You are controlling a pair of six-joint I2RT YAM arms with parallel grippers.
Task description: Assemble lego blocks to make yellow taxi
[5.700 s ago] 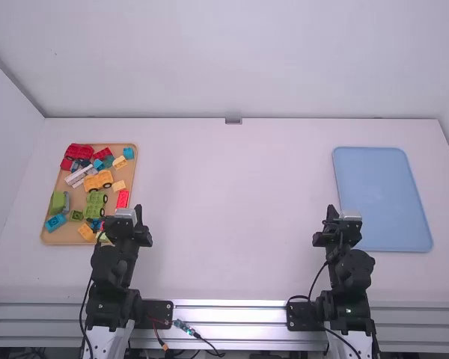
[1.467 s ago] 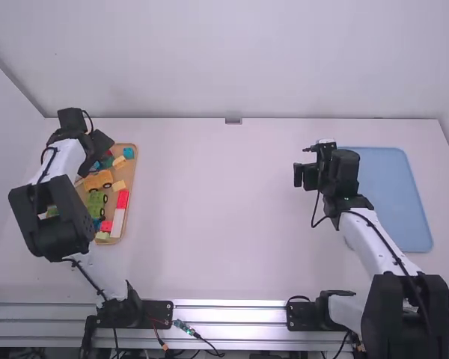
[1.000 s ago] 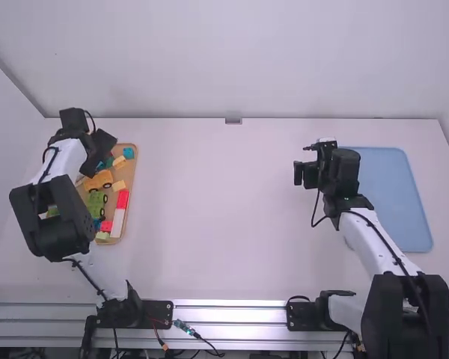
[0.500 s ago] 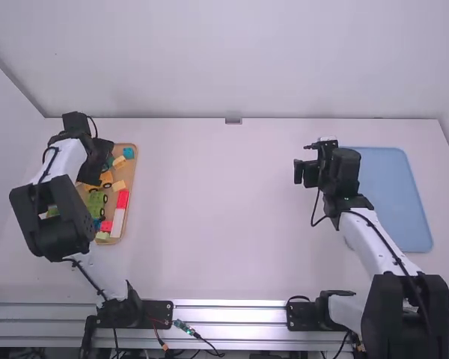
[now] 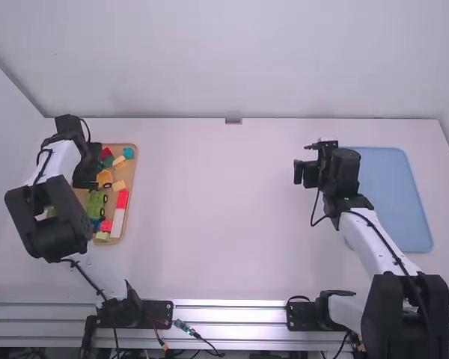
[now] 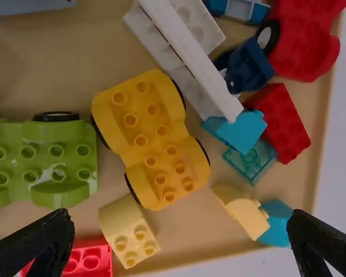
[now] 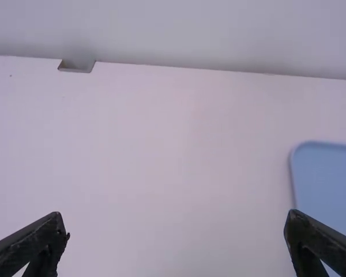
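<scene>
Left pincer [image 5: 87,168], spread wide and empty, hangs above the tan tray [image 6: 63,63]; the yellow car base [image 6: 150,135] lies toward its back edge, near the desk's [image 5: 224,217] left edge. Right pincer [image 5: 307,173], also wide and empty, hovers by the blue tray [image 5: 385,194].

White tbl [image 5: 224,217] w/ blue tray [image 5: 396,202] on R side, small grey bracket [image 5: 233,120] mid far edge, plain wall [image 5: 232,60] behind, metal rails [image 5: 228,313] along near edge, loose cables [image 5: 184,327] by rails.
</scene>
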